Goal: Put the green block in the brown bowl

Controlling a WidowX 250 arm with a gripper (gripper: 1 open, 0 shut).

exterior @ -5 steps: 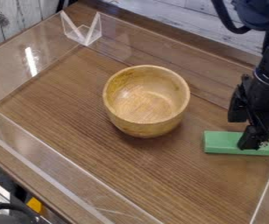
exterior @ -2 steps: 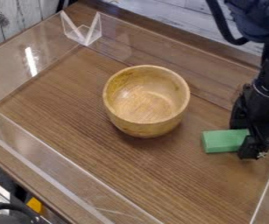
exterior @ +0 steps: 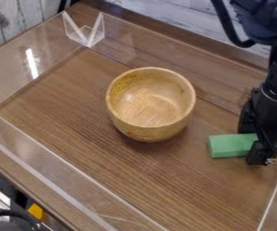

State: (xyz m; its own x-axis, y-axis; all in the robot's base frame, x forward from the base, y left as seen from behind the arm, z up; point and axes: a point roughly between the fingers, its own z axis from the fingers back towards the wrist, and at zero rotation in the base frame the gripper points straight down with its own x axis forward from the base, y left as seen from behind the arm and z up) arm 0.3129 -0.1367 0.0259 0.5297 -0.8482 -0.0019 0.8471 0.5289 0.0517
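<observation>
Green block point(exterior: 232, 144) flat on the wooden table point(exterior: 69, 99), right of the brown bowl point(exterior: 152, 103) and apart from it. Bowl upright, nothing inside. Gripper point(exterior: 263, 137) pointing down at the block's right end, jaws spread wide, not clamped; its black fingers point(exterior: 261, 149) cover that end of the block. Whether they touch the block cannot be told. Clear plastic walls point(exterior: 83, 29) edge the table.

Bare table point(exterior: 69, 99) lies open left of and in front of the bowl point(exterior: 152, 103). Clear walls point(exterior: 56, 185) fence the edges. At right, the gripper point(exterior: 263, 144) and block point(exterior: 231, 145) crowd the wall, with a gap between block and bowl.
</observation>
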